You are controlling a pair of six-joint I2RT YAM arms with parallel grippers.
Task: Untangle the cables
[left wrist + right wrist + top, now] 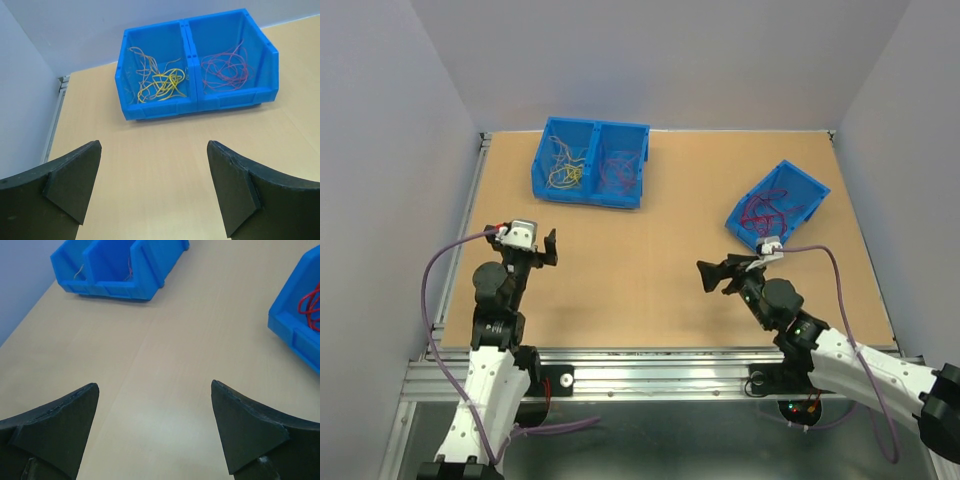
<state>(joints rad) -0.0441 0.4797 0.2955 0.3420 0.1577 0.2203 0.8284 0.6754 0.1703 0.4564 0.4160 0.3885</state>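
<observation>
Thin yellow and orange cables (159, 82) lie in the left compartment of a blue double bin (591, 161). Thin magenta-pink cables (226, 68) lie in its right compartment. Red cables (765, 212) lie in a single blue bin (777, 204) at the right, also seen in the right wrist view (312, 305). My left gripper (551, 248) is open and empty over bare table in front of the double bin. My right gripper (712, 276) is open and empty left of the single bin, over bare table.
The tan table (640, 290) is walled in by grey panels at the back and both sides. A metal rail (650, 370) runs along the near edge. The lavender arm cables (435, 275) loop beside each arm.
</observation>
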